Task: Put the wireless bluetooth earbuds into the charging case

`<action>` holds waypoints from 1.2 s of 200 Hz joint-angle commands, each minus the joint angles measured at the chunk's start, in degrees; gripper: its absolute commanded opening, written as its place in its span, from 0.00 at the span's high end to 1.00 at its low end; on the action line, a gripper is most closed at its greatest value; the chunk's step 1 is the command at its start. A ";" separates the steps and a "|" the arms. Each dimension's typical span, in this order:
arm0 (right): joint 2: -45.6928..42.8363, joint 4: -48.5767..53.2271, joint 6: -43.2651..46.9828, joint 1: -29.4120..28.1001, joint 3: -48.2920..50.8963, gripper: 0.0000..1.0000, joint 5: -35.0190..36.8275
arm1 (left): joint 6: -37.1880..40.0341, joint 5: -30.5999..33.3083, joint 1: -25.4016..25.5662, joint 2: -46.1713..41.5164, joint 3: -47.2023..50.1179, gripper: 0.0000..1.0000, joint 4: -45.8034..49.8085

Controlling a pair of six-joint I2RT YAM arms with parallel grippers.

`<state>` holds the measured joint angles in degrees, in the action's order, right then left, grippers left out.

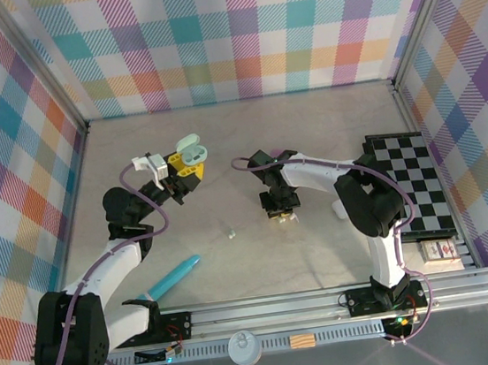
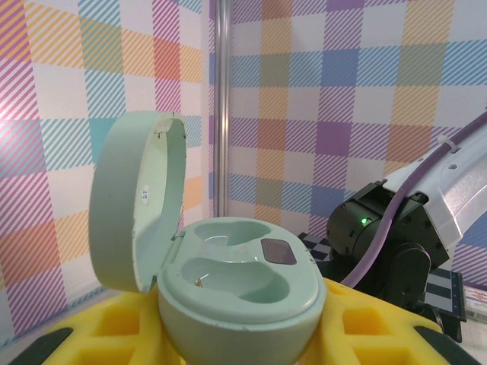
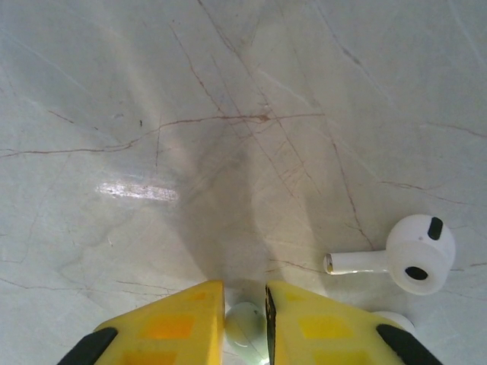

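My left gripper [image 1: 181, 179] is shut on a mint green charging case [image 2: 240, 285], held above the table with its lid [image 2: 133, 201] swung open. Both wells of the case are empty. On the table to the right, my right gripper [image 3: 245, 304] points down with its yellow fingers [image 3: 171, 327] partly open around a mint green earbud [image 3: 247, 328]. A white earbud [image 3: 415, 255] lies just right of that gripper, stem pointing left. Another small mint earbud [image 1: 231, 233] lies on the table between the two arms.
A long turquoise stick [image 1: 174, 277] lies near the left arm's base. A black and white checkered board [image 1: 415, 181] sits at the right, with a small card box [image 1: 438, 250] below it. Plaid walls enclose the table.
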<state>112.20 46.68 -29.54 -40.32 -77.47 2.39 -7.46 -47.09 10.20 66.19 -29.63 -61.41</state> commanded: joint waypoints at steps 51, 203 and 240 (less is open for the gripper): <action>-0.92 1.69 3.04 -0.11 1.07 0.74 -1.75 | 0.79 -1.05 -0.66 -1.09 -0.10 0.68 -1.73; -0.91 1.97 4.88 -0.11 1.01 0.82 -0.71 | 0.59 -1.29 -0.70 -1.24 -0.27 0.68 -1.52; -5.74 -2.28 2.38 1.24 2.39 0.82 -5.65 | 0.57 -1.67 -0.65 -1.45 -0.30 0.68 -1.52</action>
<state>111.57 47.20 -25.02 -40.07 -76.51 0.64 -7.46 -47.13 10.20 66.13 -29.63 -61.41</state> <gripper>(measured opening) 0.180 0.341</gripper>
